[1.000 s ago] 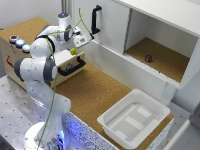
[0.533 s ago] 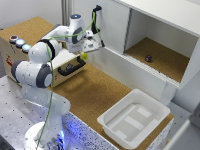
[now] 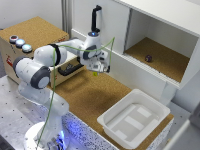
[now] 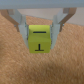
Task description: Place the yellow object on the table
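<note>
The yellow object [image 4: 41, 40] is a small yellow piece with black marks on its face. My gripper [image 4: 41, 35] is shut on it, one finger [image 4: 23, 26] on each side. In the exterior view the gripper [image 3: 99, 70] hangs well above the brown cork table [image 3: 90, 102], near the white wall of the shelf unit. The yellow object [image 3: 95, 73] shows as a small dot at the fingertips. It does not touch the table.
A white plastic tray [image 3: 132, 120] stands on the table toward the exterior view's right. The cork-topped wooden box [image 3: 35, 32] with a black handle on its front is at the left. A small dark ball [image 3: 148, 58] lies in the shelf compartment.
The arm has swung from beside the wooden box toward the exterior view's right, out over the table, and lowered. The yellow object stays in the gripper.
</note>
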